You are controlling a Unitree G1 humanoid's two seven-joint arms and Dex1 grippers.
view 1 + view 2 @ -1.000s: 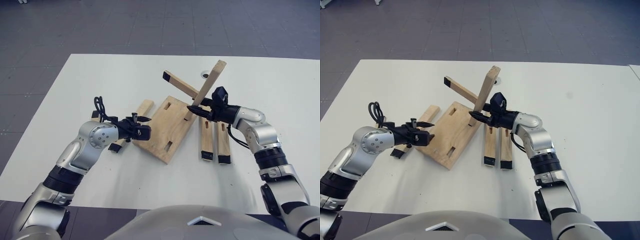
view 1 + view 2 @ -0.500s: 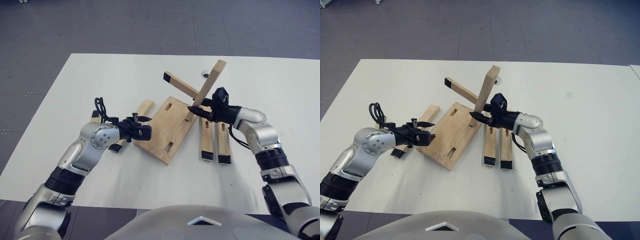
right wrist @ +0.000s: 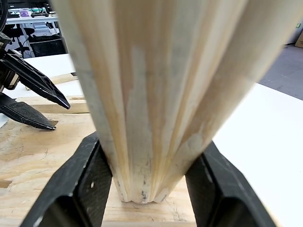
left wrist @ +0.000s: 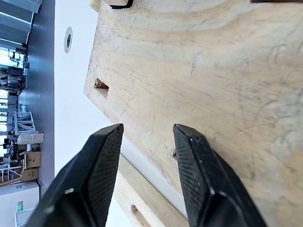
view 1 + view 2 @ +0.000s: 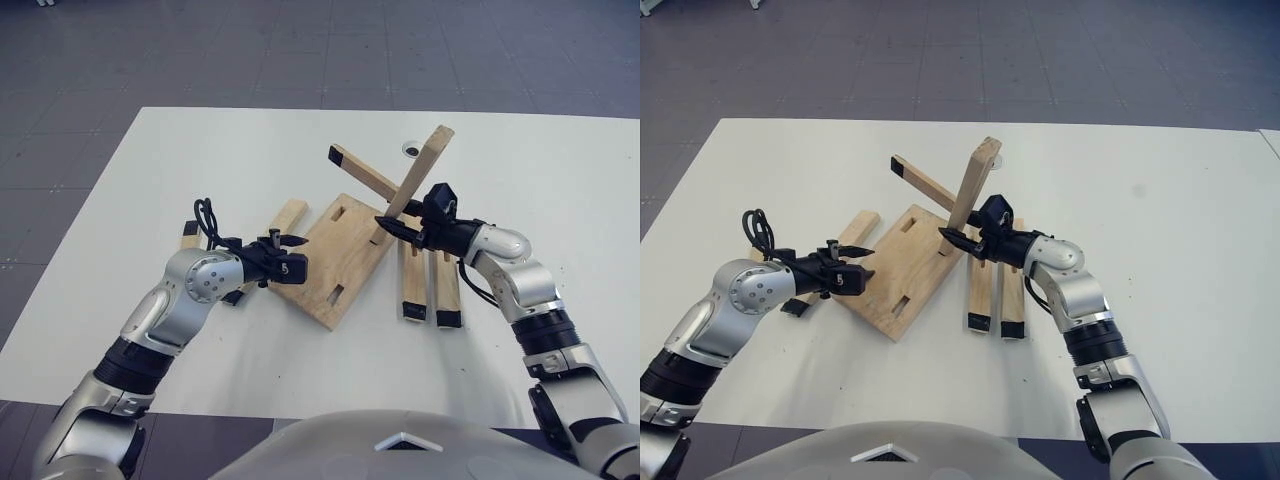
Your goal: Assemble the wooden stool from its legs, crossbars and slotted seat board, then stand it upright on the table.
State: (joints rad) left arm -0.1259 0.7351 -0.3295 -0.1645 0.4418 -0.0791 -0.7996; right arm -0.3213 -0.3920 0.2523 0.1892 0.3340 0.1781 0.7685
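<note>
The slotted seat board (image 5: pixel 335 255) lies flat in the middle of the white table. My right gripper (image 5: pixel 385 222) is shut on the lower end of an upright leg (image 5: pixel 418 170), whose foot rests on the board near its right edge. A second black-tipped piece (image 5: pixel 360 172) crosses that leg and sticks out to the far left. In the right wrist view the leg (image 3: pixel 151 94) sits between both fingers. My left gripper (image 5: pixel 291 254) is open at the board's left edge, with one finger (image 4: pixel 199 170) over the seat board (image 4: pixel 227 71) and the other off it.
Two black-tipped legs (image 5: pixel 410 280) (image 5: pixel 447 292) lie side by side right of the board. More wooden pieces (image 5: pixel 286 215) (image 5: pixel 190 236) lie left of it, behind my left gripper. A round hole (image 5: pixel 411 149) is in the table at the back.
My left gripper has edged slightly closer to the board's edge. The right arm has barely moved, still holding the leg in about the same place.
</note>
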